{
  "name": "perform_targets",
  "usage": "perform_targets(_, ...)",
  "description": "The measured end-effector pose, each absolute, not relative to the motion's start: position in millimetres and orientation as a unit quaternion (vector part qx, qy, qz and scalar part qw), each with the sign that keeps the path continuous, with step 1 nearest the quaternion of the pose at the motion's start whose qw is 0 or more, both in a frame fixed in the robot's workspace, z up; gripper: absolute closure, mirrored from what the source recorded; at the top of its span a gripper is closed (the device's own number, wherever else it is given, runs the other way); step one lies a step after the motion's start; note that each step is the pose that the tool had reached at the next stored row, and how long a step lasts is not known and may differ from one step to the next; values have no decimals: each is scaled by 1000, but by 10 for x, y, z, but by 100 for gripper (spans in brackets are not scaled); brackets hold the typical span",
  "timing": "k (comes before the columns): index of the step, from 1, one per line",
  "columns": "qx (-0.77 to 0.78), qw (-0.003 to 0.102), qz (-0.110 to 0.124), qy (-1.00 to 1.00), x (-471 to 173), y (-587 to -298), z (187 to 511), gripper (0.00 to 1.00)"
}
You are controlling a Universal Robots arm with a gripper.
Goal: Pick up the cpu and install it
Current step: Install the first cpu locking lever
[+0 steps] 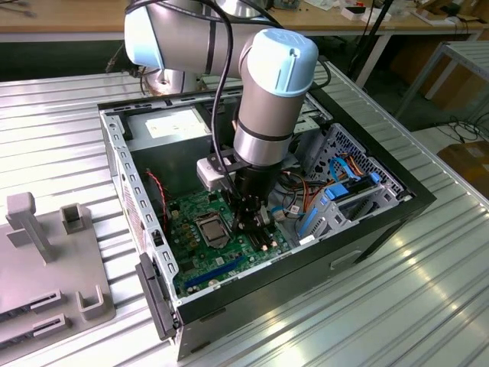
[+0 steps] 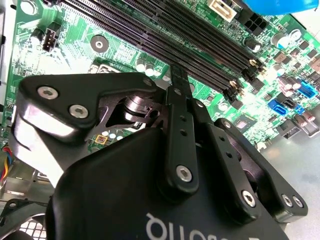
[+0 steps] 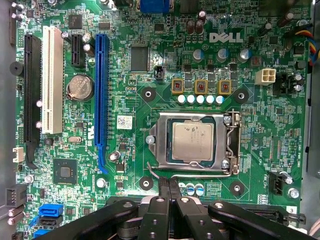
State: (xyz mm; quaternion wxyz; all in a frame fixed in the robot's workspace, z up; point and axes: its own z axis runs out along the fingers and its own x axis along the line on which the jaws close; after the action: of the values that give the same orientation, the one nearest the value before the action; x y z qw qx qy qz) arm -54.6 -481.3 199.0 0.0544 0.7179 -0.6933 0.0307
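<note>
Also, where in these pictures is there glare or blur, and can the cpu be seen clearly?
In the exterior view, strong glare lies in stripes on the ribbed metal table. In the first wrist view, the cpu sits sharp and evenly lit in its socket, with only a soft sheen. In the second wrist view, the gripper looks large and a little soft, and the motherboard behind is overexposed.
</note>
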Motion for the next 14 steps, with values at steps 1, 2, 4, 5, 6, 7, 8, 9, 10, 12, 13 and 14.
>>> perform_targets(1,718,54,31,-693,-548,-4813,1992,89)
perform_targets(2,718,54,31,-693,-552,-4813,1995,89)
perform_targets(4,718,54,31,-693,-555,-4813,2005,89)
perform_targets(5,718,54,31,-693,-557,-4813,2013,89)
perform_targets(6,718,54,31,-693,-558,-4813,2023,89)
perform_targets(7,718,54,31,-693,-559,-4813,2035,89)
perform_targets(8,718,55,31,-693,-559,-4813,2046,89)
perform_targets(9,718,55,31,-693,-560,-4813,2054,89)
perform_targets(10,718,55,31,-693,-561,-4812,2058,89)
perform_targets(12,718,55,31,-693,-564,-4813,2067,89)
perform_targets(13,718,55,31,-693,-565,-4813,2077,89)
perform_targets(14,718,55,31,-693,-566,-4813,2083,89)
